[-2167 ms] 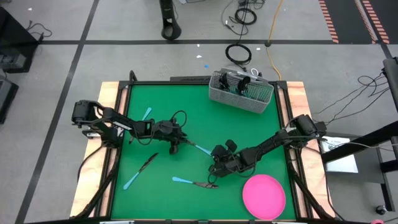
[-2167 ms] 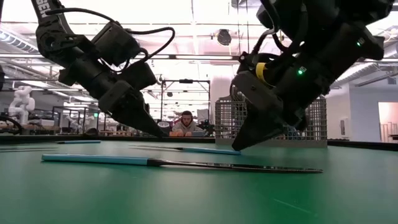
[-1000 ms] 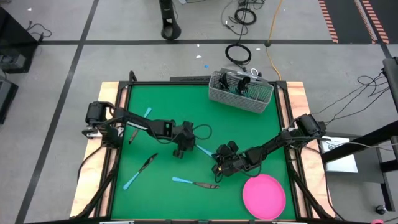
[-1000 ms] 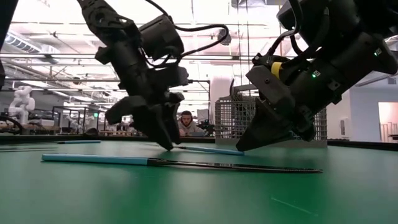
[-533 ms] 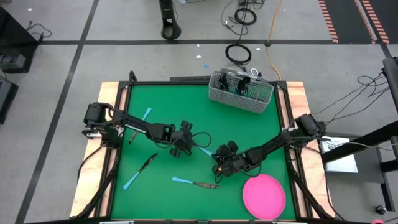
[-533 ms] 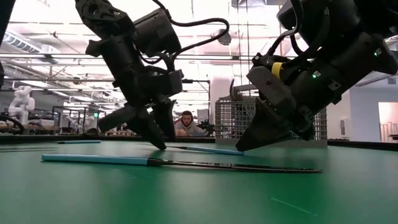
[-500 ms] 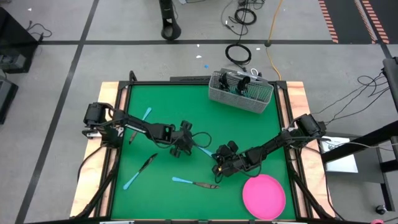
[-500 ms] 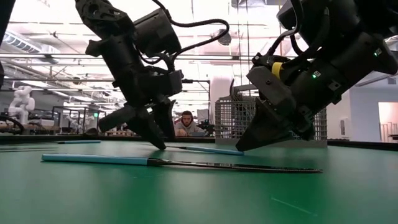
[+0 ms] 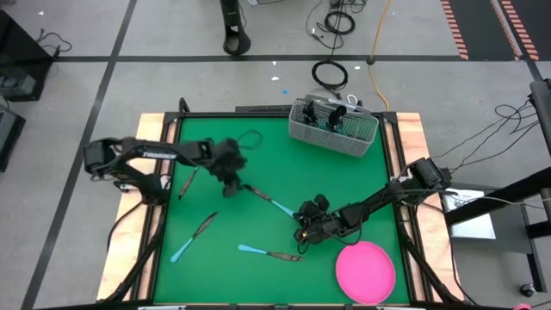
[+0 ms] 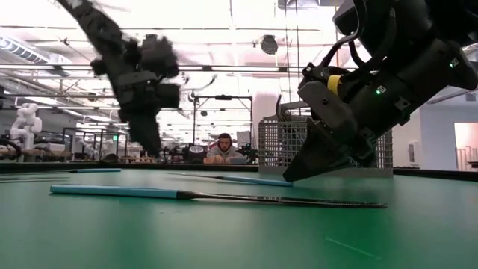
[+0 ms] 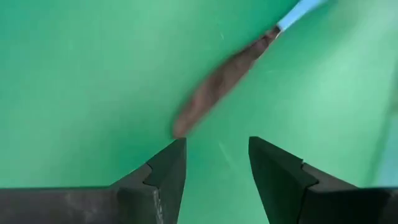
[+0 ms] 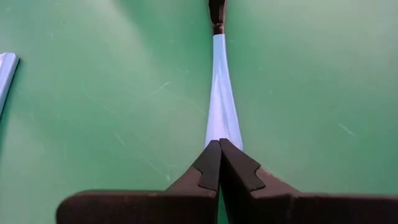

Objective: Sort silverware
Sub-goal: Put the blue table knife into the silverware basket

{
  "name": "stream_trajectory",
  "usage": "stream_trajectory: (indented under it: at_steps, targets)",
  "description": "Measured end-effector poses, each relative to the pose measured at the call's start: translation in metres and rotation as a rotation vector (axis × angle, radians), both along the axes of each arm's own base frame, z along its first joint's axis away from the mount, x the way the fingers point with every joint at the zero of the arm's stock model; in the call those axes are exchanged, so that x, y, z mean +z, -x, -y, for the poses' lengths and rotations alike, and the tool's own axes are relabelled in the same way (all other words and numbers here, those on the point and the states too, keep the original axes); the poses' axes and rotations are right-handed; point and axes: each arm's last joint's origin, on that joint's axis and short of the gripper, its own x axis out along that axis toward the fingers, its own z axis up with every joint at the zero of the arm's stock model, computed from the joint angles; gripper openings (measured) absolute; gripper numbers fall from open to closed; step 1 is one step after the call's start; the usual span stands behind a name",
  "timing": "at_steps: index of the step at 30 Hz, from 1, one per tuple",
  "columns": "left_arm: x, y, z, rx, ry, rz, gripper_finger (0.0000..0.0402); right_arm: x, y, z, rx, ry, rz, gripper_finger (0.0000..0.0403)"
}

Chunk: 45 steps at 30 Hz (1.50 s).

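- Left gripper (image 9: 230,185): at about 10 o'clock from table centre, raised off the green mat (image 9: 344,181); fingers (image 11: 165,171) apart, nothing between them; a dark knife blade (image 11: 217,84) lies on the mat just ahead of them.
- Right gripper (image 9: 300,231): at about 5 o'clock from centre, tip down at the mat; fingers (image 12: 208,165) pressed together, touching the end of a light blue handle (image 12: 221,106) without clamping it.
- Knife between grippers (image 9: 267,201): flat on the mat, blade toward the left gripper, handle toward the right.
- Silverware, loose: one piece (image 9: 269,253) at 6 o'clock; a blue-handled one (image 9: 180,251) at 8 o'clock; one (image 9: 185,184) at 9 o'clock near the left edge.
- Wire-mesh caddy (image 9: 334,127): at 1 o'clock, far edge, dark utensil heads standing inside.
- Pink plate (image 9: 365,271): at 4 o'clock, near corner.
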Motion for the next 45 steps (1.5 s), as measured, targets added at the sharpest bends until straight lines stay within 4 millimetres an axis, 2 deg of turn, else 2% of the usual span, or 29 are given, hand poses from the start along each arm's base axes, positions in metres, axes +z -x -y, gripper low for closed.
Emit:
stream_trajectory:
  at_steps: [2,5,8,11,16,34,45]
  targets:
    - [-0.012,0.014,-0.011,0.123,0.19,0.014,0.0176,0.0,0.0,0.0,0.008,0.005,0.0,0.0]
    - [-0.031,0.028,-0.02,0.293,0.351,0.029,0.0176,0.001,-0.002,-0.001,0.036,-0.002,0.011,0.0]
    - [-0.045,0.037,-0.028,0.382,0.427,0.029,0.0176,0.001,-0.003,-0.002,0.06,-0.003,0.022,0.0]
    - [-0.049,0.037,-0.033,0.419,0.473,0.034,0.0176,0.001,-0.004,-0.003,0.066,0.001,0.023,0.0]
    - [-0.052,0.037,-0.033,0.429,0.525,0.005,0.0176,0.001,-0.003,-0.002,0.063,-0.002,0.026,0.0]
    - [-0.053,0.031,-0.003,0.399,0.619,-0.134,0.0176,-0.003,0.002,0.0,0.048,-0.033,0.074,0.0]
    - [-0.053,0.029,0.0,0.41,0.609,-0.133,0.0176,-0.003,0.002,0.0,0.047,-0.031,0.075,0.0]
